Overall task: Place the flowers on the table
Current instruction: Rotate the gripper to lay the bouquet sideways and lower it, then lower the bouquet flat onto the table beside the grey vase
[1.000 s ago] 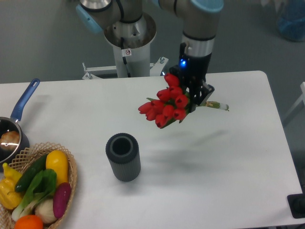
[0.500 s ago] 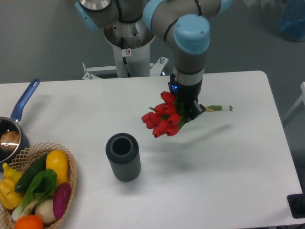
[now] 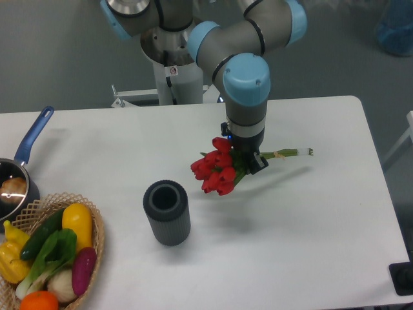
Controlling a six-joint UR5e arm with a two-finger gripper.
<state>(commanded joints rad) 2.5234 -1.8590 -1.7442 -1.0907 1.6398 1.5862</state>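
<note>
Your gripper (image 3: 247,157) is pinching the flowers (image 3: 216,171) at the leafy middle; blooms point to 8 o'clock, stems to 3 o'clock, low over the table (image 3: 310,219). At 8 o'clock from them stands a dark cylinder (image 3: 167,212).

A: Flowers?
B: The flowers (image 3: 216,171), a bunch of red tulips, green leaves, pale green stems. Lying near horizontal, heads to the lower left, stem ends pointing right with a tan tie near the tip.
A: On the table?
B: Low over the white table (image 3: 310,226), mid-right area. Not touching.
</note>
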